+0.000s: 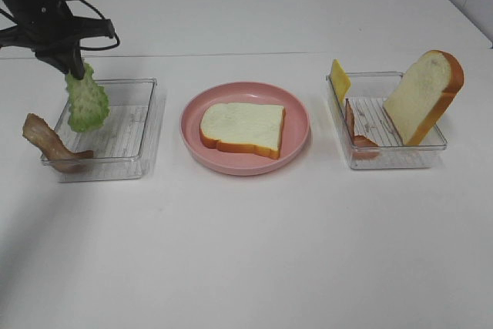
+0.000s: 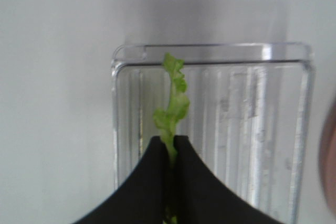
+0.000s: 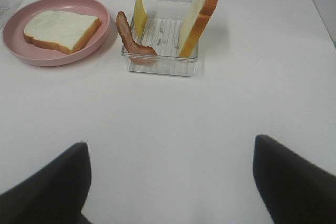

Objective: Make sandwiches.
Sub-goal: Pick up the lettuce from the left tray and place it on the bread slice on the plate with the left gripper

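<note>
My left gripper (image 1: 71, 65) is shut on the top edge of a frilly green lettuce leaf (image 1: 86, 102), which hangs over the left clear tray (image 1: 142, 125). In the left wrist view the black fingers (image 2: 152, 182) pinch the lettuce leaf (image 2: 172, 103) edge-on above the tray (image 2: 210, 51). One white bread slice (image 1: 243, 129) lies flat on the pink plate (image 1: 245, 166). The right tray (image 1: 389, 161) holds an upright bread slice (image 1: 424, 96), a yellow cheese slice (image 1: 339, 80) and a bacon strip (image 1: 358, 135). My right gripper (image 3: 170, 179) stands open over bare table, short of that tray (image 3: 160, 66).
A second bacon strip (image 1: 48, 142) leans over the left tray's near left corner. The right wrist view shows the plate (image 3: 31, 59) with its bread (image 3: 58, 27) to one side of the right tray. White tabletop surrounds everything.
</note>
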Controlling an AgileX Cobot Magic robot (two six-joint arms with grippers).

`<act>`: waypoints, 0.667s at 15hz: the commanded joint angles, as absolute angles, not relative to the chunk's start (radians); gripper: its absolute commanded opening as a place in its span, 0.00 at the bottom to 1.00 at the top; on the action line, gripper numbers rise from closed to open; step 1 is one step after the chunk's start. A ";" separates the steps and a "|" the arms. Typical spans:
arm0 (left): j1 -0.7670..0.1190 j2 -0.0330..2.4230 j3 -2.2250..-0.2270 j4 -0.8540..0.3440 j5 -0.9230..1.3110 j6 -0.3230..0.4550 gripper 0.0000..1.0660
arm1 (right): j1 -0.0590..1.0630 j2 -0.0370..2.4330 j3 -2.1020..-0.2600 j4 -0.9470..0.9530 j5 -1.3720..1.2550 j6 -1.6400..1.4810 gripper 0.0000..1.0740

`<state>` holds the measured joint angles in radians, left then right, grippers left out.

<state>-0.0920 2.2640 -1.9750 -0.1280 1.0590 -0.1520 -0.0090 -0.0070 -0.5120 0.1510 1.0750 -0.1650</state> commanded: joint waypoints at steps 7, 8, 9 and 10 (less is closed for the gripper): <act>-0.139 2.210 -2.022 -0.781 0.901 0.132 0.00 | -0.011 -0.019 -0.508 0.148 1.069 -0.176 0.74; -0.152 2.210 -2.022 -0.807 0.893 0.151 0.00 | -0.011 -0.019 -0.508 0.148 1.069 -0.176 0.74; -0.180 2.212 -2.022 -0.840 0.872 0.186 0.00 | -0.011 -0.019 -0.508 0.148 1.069 -0.176 0.74; -0.242 2.231 -2.022 -0.884 0.822 0.211 0.00 | -0.011 -0.019 -0.508 0.148 1.069 -0.176 0.74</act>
